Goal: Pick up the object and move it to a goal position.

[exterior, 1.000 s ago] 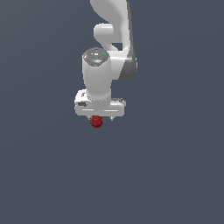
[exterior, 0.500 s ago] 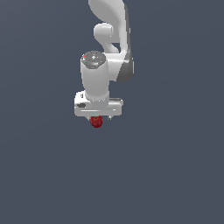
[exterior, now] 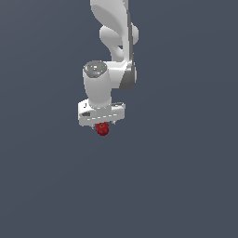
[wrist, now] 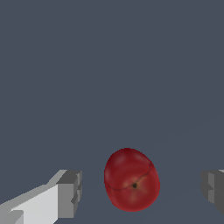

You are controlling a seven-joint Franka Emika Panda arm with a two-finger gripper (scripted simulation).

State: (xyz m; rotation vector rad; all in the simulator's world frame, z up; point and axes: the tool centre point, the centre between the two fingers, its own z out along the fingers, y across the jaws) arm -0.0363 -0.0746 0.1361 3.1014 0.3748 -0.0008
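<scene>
The object, a small dark-red apple-like ball, sits just under my white gripper in the exterior view. In the wrist view the ball shows its stem dimple and lies between my two grey fingertips, with a clear gap on each side. The gripper is open and touches nothing. The ball is much narrower than the gap between the fingers.
Only a plain dark grey-blue surface shows around the arm. The arm's white links rise above the gripper to the top of the exterior view.
The arm's wrist section has shifted slightly to the exterior view's left. The gripper and the ball stay at nearly the same spot.
</scene>
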